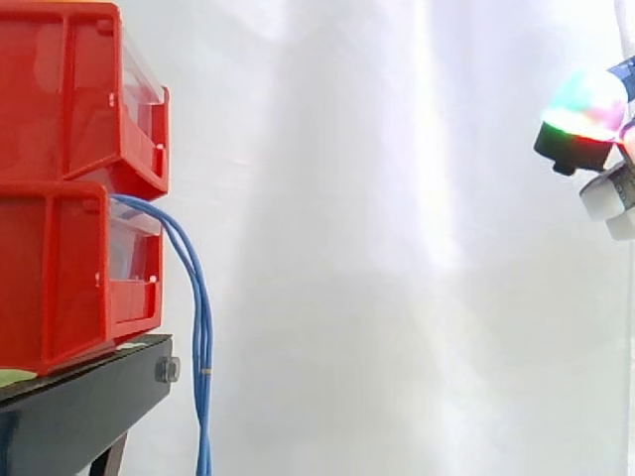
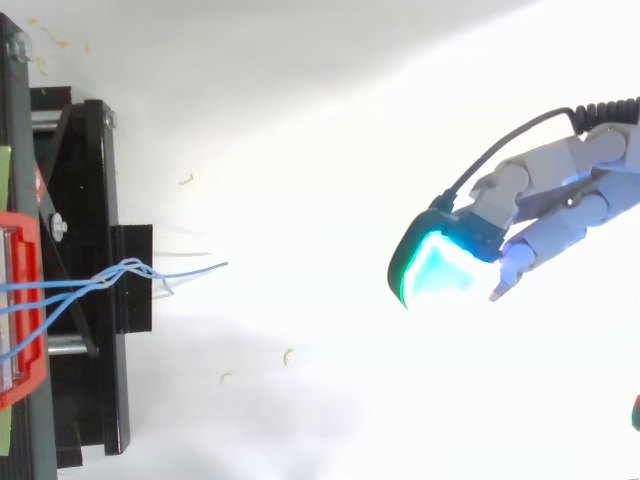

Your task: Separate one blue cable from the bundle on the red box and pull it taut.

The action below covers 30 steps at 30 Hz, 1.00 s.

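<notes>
Background: white curtain (image 1: pixel 397 248), white floor below in the top view.

Blue cables (image 1: pixel 202 347): the bundle comes out of the front of the lower red bin (image 1: pixel 60 278), arches over and hangs straight down past the edge of the black stand (image 1: pixel 89 397). It is well apart from the robot hand (image 1: pixel 587 111), across open space on the side the fingertips face. It leaves the bin at about the level of the hand's lowest pad and runs down from there. In the top view the strands (image 2: pixel 130 268) cross near the edge of the stand (image 2: pixel 95 380), and one loose end (image 2: pixel 215 266) reaches out toward the hand, far short of it. No single strand is apart from the rest beyond that end.

Robot hand (image 2: pixel 560 200): released, fingers stretched out and holding nothing, touching nothing. The forward fingertip pad (image 2: pixel 440 270) glows cyan with a green rim. From the side the pad shows green, cyan and red.

An upper red bin (image 1: pixel 69 89) sits stacked on the lower one, farther from the hand than the hanging cables. A few small pale flecks (image 2: pixel 288 354) lie on the floor between the hand and the stand.
</notes>
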Each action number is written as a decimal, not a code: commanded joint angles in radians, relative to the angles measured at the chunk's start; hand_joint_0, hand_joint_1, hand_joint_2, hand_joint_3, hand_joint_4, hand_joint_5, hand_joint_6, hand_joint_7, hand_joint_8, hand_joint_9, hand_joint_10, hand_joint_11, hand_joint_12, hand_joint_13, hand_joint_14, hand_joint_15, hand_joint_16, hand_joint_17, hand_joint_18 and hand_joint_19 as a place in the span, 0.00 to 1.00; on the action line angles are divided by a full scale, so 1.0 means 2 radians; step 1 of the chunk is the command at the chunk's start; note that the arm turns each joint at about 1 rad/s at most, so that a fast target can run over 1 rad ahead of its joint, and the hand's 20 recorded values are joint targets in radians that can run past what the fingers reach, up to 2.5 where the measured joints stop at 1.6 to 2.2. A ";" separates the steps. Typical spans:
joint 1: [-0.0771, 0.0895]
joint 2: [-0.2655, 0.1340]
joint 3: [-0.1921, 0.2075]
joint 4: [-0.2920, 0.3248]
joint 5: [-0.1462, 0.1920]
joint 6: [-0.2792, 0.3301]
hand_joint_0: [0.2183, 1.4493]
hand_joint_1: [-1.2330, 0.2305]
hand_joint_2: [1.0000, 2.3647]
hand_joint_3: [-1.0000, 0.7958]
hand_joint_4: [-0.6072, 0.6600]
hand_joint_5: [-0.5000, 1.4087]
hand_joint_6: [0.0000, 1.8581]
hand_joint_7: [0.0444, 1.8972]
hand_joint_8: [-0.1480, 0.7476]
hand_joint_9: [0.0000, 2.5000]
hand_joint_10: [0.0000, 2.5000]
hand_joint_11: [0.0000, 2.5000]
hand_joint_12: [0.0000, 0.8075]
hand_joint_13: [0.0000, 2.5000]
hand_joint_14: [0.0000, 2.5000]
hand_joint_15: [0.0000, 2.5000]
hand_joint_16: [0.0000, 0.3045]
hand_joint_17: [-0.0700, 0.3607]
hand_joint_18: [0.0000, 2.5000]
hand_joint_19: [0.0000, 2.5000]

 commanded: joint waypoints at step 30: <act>0.003 0.000 -0.094 0.145 0.029 -0.041 0.25 0.47 0.00 0.29 0.73 0.18 0.27 0.38 0.55 0.33 0.00 0.11 0.45 0.24 0.00 0.07 0.16 0.41 0.18 0.05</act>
